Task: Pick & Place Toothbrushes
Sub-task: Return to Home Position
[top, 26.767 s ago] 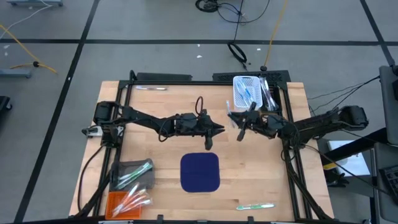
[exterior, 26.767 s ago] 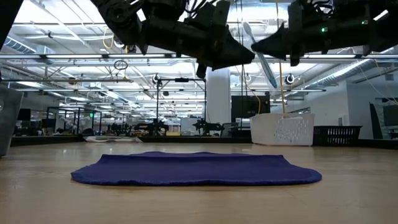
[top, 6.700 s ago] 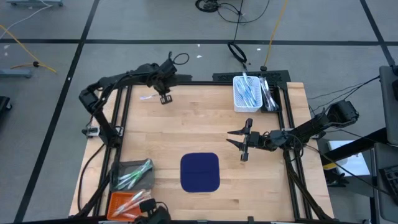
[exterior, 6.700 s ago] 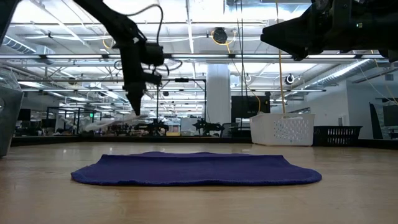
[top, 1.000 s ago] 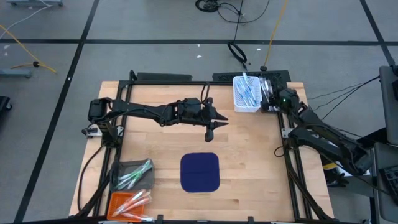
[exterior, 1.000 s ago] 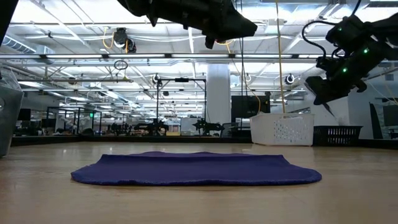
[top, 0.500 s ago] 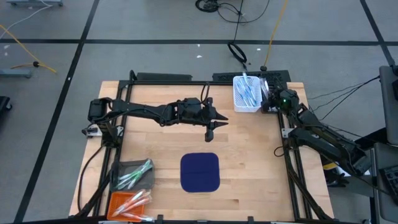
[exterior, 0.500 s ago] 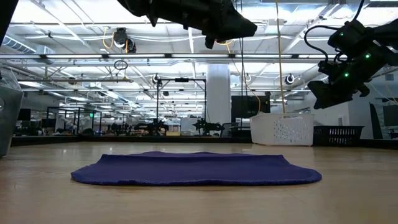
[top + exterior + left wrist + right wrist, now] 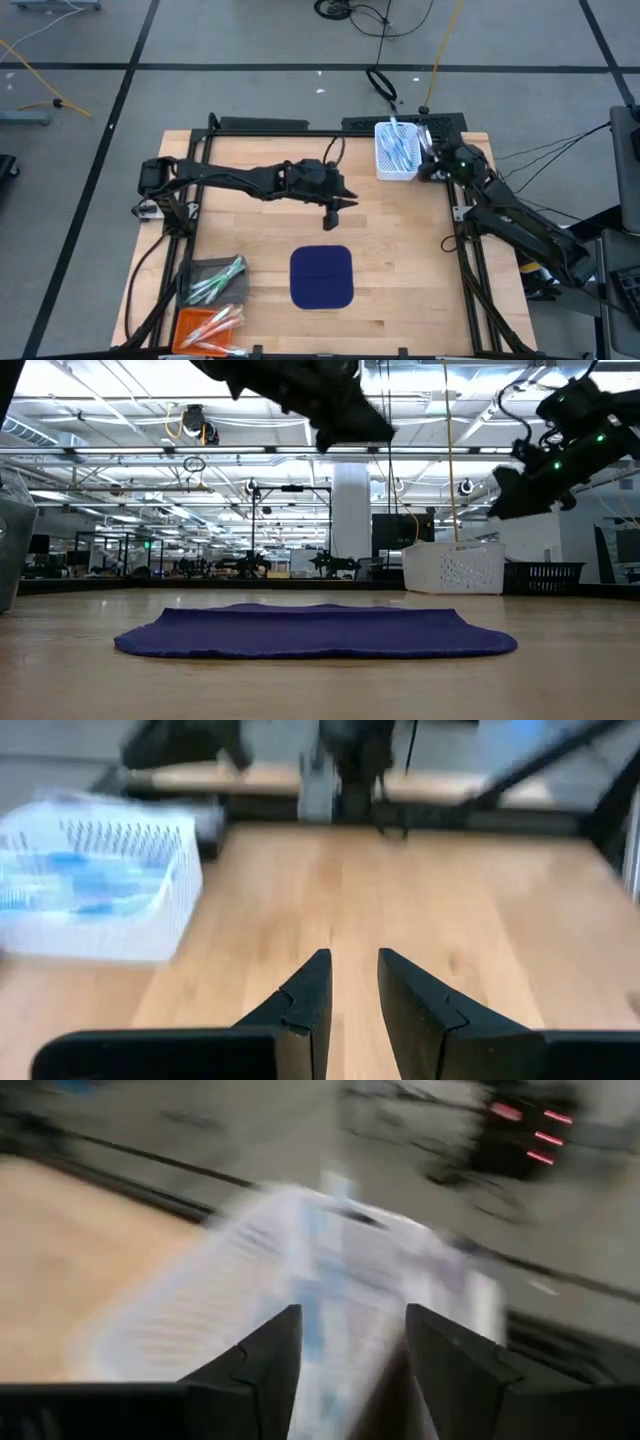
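Observation:
Blue-and-white toothbrushes (image 9: 397, 150) lie in a white basket (image 9: 384, 168) at the table's far right. Green toothbrushes (image 9: 218, 279) lie in a grey bin and orange-pink ones (image 9: 212, 324) in an orange tray, both at the near left. A navy mat (image 9: 322, 276) lies flat at the near middle. My left gripper (image 9: 353, 962) hangs open over the table's middle (image 9: 336, 210), beyond the mat, holding nothing. My right gripper (image 9: 352, 1316) is open at the basket's right edge (image 9: 427, 160), pointing at the basket (image 9: 330, 1270), nothing between its fingers.
A black holder (image 9: 437, 150) stands just right of the white basket. Black frame rails (image 9: 300, 131) run along the far and side edges. Bare wood (image 9: 410, 270) lies right of the mat. The basket also shows in the low view (image 9: 455, 568).
My left gripper has tipped its fingers downward over the table's middle, staying in place. My right gripper has turned and come down beside the white basket. The loose green toothbrush at the table's near right is gone; the mat has not moved.

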Tool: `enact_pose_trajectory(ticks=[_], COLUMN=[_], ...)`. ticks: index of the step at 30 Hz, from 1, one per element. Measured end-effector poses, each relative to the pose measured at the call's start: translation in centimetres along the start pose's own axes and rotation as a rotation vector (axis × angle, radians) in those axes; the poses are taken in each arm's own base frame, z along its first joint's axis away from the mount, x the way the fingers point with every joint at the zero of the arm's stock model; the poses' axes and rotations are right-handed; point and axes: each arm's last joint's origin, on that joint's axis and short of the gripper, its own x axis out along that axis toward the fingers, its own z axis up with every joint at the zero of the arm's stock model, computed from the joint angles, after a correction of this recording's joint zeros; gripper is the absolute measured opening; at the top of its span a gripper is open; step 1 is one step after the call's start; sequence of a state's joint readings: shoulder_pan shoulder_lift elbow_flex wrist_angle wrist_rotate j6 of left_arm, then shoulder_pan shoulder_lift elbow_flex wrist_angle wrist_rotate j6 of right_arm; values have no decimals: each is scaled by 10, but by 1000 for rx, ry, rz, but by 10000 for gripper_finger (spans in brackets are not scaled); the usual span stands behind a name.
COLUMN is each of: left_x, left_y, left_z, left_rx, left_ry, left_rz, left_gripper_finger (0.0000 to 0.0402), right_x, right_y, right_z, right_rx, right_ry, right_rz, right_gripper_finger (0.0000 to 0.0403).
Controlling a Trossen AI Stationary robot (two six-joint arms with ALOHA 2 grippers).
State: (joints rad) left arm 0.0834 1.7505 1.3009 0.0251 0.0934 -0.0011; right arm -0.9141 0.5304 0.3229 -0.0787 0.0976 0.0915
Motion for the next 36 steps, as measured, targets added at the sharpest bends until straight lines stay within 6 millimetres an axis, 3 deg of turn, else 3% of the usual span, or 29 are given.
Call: enact_pose_trajectory(ticks=[3, 8, 15, 26, 36], left_x=[-6, -31, -75, -152, -194], left_y=[-3, -4, -7, -23, -25], left_z=[0, 8, -11, -82, -129], left_rx=[18, 26, -4, -88, -125], left_ry=[33, -11, -97, -156, -241], left_rz=[-4, 78, 226, 398, 405], left_gripper_finger=[85, 85, 85, 85, 85], right_x=[-7, -22, -44, -68, -75], right_y=[9, 23, 43, 74, 96], right_z=[4, 7, 7, 0, -40], right_rx=[-14, -41, -28, -97, -114], right_ry=[-46, -107, -134, -169, -195], right_rz=[163, 372, 717, 1052, 1209], right_gripper_finger=[166, 160, 160, 160, 160])
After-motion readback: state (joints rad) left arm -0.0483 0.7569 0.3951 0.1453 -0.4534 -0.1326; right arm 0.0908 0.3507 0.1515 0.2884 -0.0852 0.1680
